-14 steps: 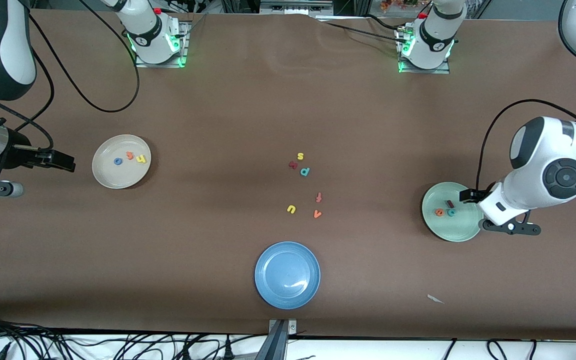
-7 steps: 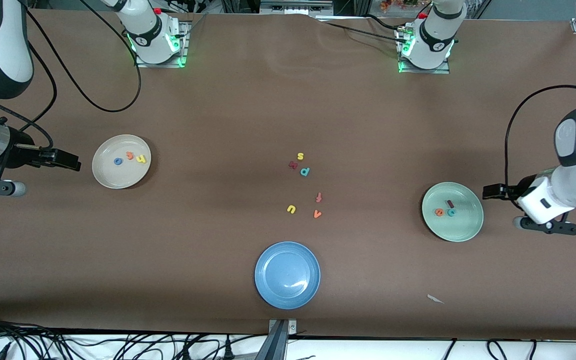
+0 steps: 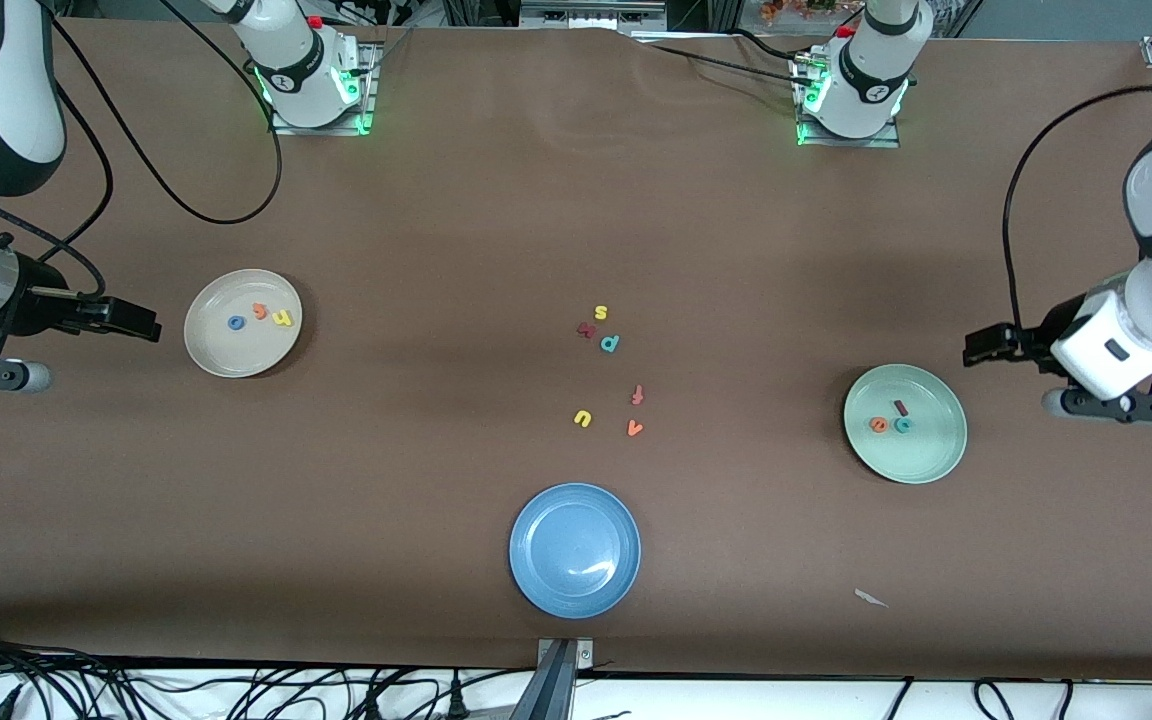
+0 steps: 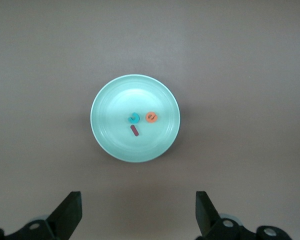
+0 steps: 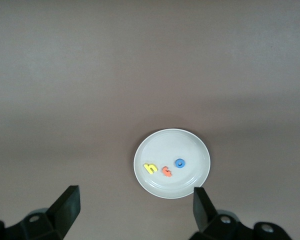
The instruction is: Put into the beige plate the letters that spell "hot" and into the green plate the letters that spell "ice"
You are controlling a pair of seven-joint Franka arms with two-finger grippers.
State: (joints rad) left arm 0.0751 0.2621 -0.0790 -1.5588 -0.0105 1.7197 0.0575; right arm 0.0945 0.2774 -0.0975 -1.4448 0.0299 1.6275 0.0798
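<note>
Only the front view shows all the stray letters (image 3: 608,372) mid-table, while wrist views show yellow h (image 5: 150,168), orange t (image 5: 166,171), blue o (image 5: 180,163) in the beige plate (image 5: 192,150) and teal c (image 4: 134,118), orange e (image 4: 151,117), dark red i (image 4: 135,131), seemingly pointing toward the c, in the green plate (image 4: 110,100); left gripper (image 3: 981,345) and right gripper (image 3: 141,325) hang empty, jaws spread.

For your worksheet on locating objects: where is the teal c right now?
In the front view, the teal c lies in the green plate at the left arm's end, beside the orange e and red i.

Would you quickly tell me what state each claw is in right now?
Left claw: open, holding nothing, up beside the green plate.
Right claw: open, holding nothing, up beside the beige plate.
</note>
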